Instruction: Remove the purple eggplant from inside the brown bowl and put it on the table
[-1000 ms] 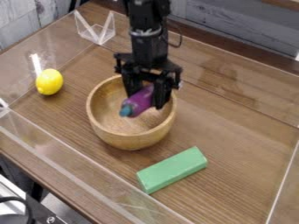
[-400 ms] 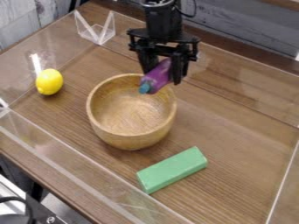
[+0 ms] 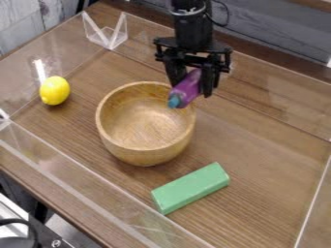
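- The small glossy purple toy eggplant (image 3: 187,89) has been lifted out of the round light-brown wooden bowl (image 3: 146,123); a second ago it hung low inside the bowl, now it is held above the bowl's far right rim, towards the far edge of the table.
- The black gripper (image 3: 192,82) is seen closed tight on the eggplant, fingers clamped on its upper half and pointing straight down.
- The bowl is now seen to be empty; its place on the glossy brown wood-grain table (image 3: 258,136) is unchanged.
- Judged: extraction is done, and only the carry past the rim and the set-down on bare table remain.
- The eggplant is seen tilted, its blue-green stem cap lowest and towards the bowl, its purple body glossy and partly hidden by the fingers.
- The yellow lemon (image 3: 53,91) near the left edge and the green rectangular block (image 3: 191,187) near the front edge are left untouched.
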Tool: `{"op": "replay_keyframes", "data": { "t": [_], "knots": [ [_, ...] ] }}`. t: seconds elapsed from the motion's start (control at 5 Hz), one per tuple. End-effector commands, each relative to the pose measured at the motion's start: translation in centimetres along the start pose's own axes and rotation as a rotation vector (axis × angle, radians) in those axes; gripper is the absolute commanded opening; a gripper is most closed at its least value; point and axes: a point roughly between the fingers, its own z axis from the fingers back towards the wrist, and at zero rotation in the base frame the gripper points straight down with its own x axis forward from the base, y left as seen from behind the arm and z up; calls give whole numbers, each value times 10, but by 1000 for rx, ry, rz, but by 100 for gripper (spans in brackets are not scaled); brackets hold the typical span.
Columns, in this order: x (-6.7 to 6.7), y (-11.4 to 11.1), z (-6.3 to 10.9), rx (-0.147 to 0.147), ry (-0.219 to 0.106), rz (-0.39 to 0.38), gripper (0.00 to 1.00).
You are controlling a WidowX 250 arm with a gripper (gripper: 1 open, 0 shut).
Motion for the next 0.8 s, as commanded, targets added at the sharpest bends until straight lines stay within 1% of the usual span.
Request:
{"op": "replay_keyframes", "data": {
  "t": [0.0,0.4,0.6],
  "knots": [
    [14,-4,11,4,-69,-11,0],
    [26,-5,2,3,-95,-5,0],
    [31,-5,-2,2,-104,-4,0]
  ]
}}
